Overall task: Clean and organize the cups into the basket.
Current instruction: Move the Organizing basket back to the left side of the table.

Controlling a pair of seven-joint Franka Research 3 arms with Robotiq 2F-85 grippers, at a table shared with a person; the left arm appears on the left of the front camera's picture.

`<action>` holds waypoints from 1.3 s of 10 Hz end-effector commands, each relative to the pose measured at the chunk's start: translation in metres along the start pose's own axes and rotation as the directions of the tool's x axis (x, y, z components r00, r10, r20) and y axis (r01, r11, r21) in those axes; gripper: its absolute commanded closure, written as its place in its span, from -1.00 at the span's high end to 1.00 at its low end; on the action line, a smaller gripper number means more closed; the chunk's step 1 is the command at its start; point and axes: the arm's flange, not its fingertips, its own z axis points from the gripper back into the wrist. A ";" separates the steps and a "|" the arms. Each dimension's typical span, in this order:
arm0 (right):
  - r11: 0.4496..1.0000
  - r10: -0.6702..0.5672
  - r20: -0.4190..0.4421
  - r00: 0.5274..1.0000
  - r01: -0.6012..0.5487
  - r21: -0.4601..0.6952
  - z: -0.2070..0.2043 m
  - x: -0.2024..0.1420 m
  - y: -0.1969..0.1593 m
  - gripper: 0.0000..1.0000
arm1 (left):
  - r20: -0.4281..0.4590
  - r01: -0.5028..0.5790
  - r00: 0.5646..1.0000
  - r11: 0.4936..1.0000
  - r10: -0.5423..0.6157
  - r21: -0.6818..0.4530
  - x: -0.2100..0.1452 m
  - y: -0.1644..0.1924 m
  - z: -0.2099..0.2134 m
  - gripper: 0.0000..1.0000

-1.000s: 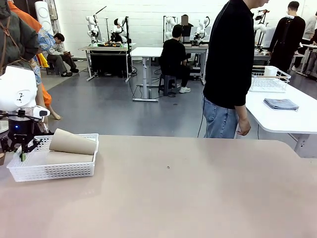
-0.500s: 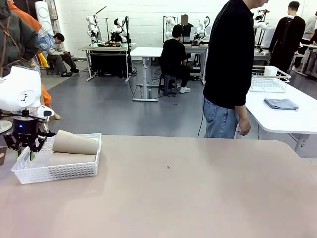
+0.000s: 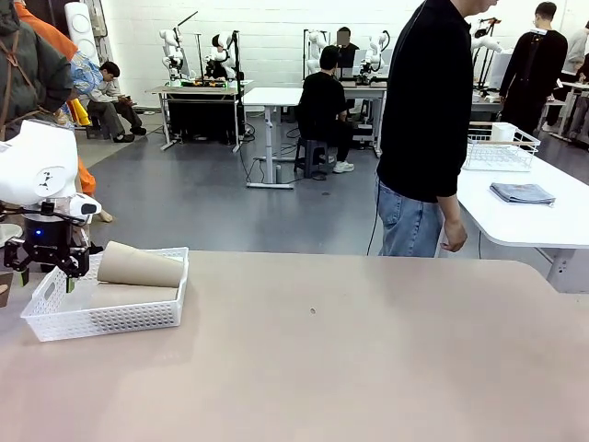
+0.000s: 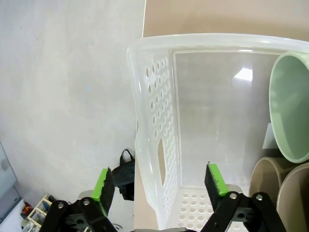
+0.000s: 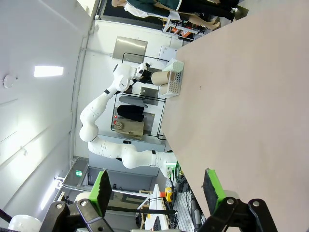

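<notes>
Your left gripper (image 4: 159,181) stands wide open, empty, straddling the end wall of the white perforated plastic basket (image 4: 149,111) at the table's left edge. Pale mint cup (image 4: 289,106) and tan cups (image 3: 140,265) lie inside. Right gripper (image 5: 157,186) open, empty.

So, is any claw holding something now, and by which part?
Nothing is held. The left claw stands open astride the basket wall; the right claw is open.
</notes>
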 end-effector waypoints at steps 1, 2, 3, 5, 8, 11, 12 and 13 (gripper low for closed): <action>1.000 0.013 0.008 1.000 -0.013 0.011 -0.001 0.003 0.001 1.00 | 0.004 0.001 1.000 1.000 -0.002 0.031 -0.006 -0.001 0.001 1.00; 1.000 0.013 0.008 1.000 -0.013 0.011 -0.001 0.003 0.001 1.00 | -0.005 -0.006 1.000 1.000 0.006 0.028 -0.007 0.000 0.002 1.00; 1.000 0.013 0.008 1.000 -0.013 0.011 -0.001 0.003 0.001 1.00 | -0.012 -0.028 1.000 1.000 0.028 0.003 -0.017 -0.003 0.007 1.00; 1.000 0.013 0.008 1.000 -0.013 0.011 -0.001 0.003 0.001 1.00 | 0.054 -0.027 0.998 0.988 0.036 -0.154 -0.076 0.005 0.031 1.00; 1.000 0.013 0.008 1.000 -0.013 0.011 -0.001 0.003 0.001 1.00 | 0.199 -0.044 0.976 0.979 0.084 -0.200 -0.196 0.014 0.080 1.00; 1.000 0.013 0.008 1.000 -0.013 0.011 -0.001 0.003 0.001 1.00 | 0.288 0.028 0.957 0.974 0.039 -0.226 -0.238 0.005 0.116 1.00; 1.000 0.013 0.008 1.000 -0.013 0.011 -0.001 0.003 0.001 1.00 | 0.277 -0.019 0.957 0.969 0.089 -0.246 -0.232 -0.002 0.119 1.00; 1.000 0.013 0.008 1.000 -0.013 0.011 -0.001 0.003 0.001 1.00 | 0.277 -0.008 0.958 0.978 0.067 -0.207 -0.235 0.013 0.113 1.00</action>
